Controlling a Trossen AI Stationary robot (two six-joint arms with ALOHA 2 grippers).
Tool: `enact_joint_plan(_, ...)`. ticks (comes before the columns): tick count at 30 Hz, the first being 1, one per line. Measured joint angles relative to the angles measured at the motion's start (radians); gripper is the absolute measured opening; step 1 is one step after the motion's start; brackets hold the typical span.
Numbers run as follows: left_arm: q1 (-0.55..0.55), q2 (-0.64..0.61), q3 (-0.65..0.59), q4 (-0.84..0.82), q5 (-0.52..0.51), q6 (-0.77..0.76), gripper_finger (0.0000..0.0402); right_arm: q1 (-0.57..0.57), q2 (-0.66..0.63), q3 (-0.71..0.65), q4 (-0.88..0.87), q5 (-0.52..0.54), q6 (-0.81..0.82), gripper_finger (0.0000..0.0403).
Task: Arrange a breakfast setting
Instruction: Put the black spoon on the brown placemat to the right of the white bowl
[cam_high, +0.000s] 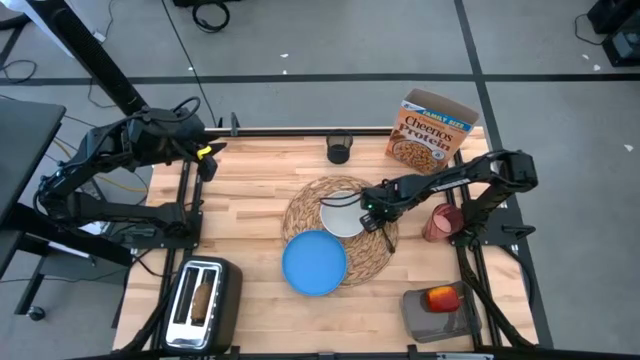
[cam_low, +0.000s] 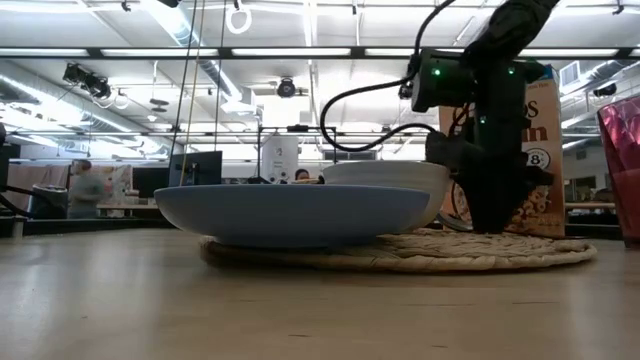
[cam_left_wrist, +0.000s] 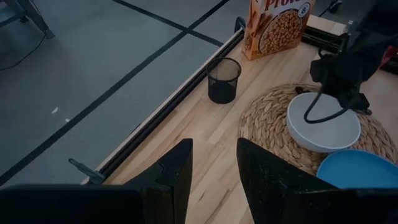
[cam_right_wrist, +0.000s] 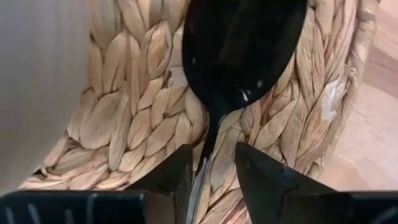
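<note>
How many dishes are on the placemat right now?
2: the white bowl sits on the placemat at its middle, and the blue plate lies on its front edge, overhanging onto the table. None appear hidden.

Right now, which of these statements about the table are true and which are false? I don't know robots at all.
1. The white bowl sits on the straw mat. True.
2. The cereal box lies flat. False: it stands upright.
3. The right gripper is at a spoon on the mat. True.
4. The apple is in the bowl. False: it rests in a grey container near the table's front right.
5. The left gripper holds the red cup. False: it is open and holds nothing.
</note>
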Motion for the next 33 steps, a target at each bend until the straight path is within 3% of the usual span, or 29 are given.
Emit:
enact_joint_plan(11, 0.0, 0.0, 0.0, 0.006, -0.001, 0.003, 0.0133, -0.008, -0.001, 0.001, -0.018, -0.032, 0.262, 0.0061)
enact_joint_plan(17, 0.0, 0.0, 0.0, 0.005, -0.001, 0.025, 0.0133, -0.014, 0.0, 0.013, -0.038, -0.042, 0.305, 0.0021)
enact_joint_plan(33, 0.0, 0.0, 0.0, 0.005, -0.001, 0.032, 0.0133, -0.02, 0.002, 0.04, -0.065, -0.064, 0.428, 0.0035)
